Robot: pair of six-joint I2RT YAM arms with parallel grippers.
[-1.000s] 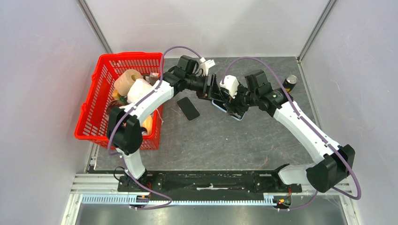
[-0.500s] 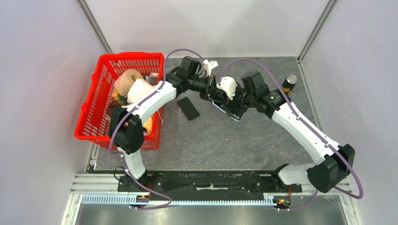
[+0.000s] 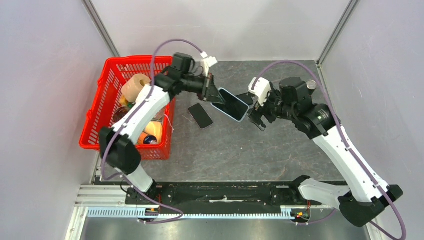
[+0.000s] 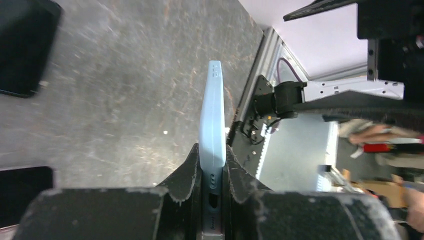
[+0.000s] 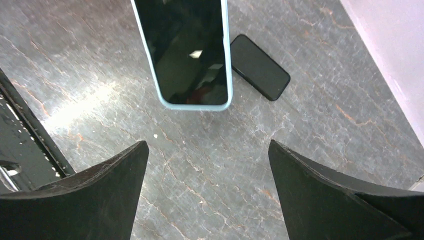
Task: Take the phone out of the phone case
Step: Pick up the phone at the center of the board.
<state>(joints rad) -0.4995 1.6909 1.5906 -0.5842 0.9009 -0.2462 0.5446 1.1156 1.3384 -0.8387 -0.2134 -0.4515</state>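
The phone (image 3: pixel 231 105) has a dark screen and sits in a light blue phone case (image 4: pixel 212 115). It hangs tilted above the table. My left gripper (image 3: pixel 212 95) is shut on one end of it, and in the left wrist view the case's thin edge runs out from between the fingers (image 4: pixel 186 170). In the right wrist view the cased phone (image 5: pixel 187 50) hangs screen up ahead of my right gripper (image 5: pixel 207 145). That gripper (image 3: pixel 257 112) stands open and empty just to the right of the phone, apart from it.
A bare black phone (image 3: pixel 200 115) lies flat on the table below the left gripper, and another dark slab (image 3: pixel 245 98) lies near the right gripper. A red basket (image 3: pixel 137 60) with several items stands at the left. A can (image 3: pixel 311 85) stands at the back right.
My left gripper has shut on the cased phone and carried it left. My right gripper has opened wide, let go of it and drawn back to the right.
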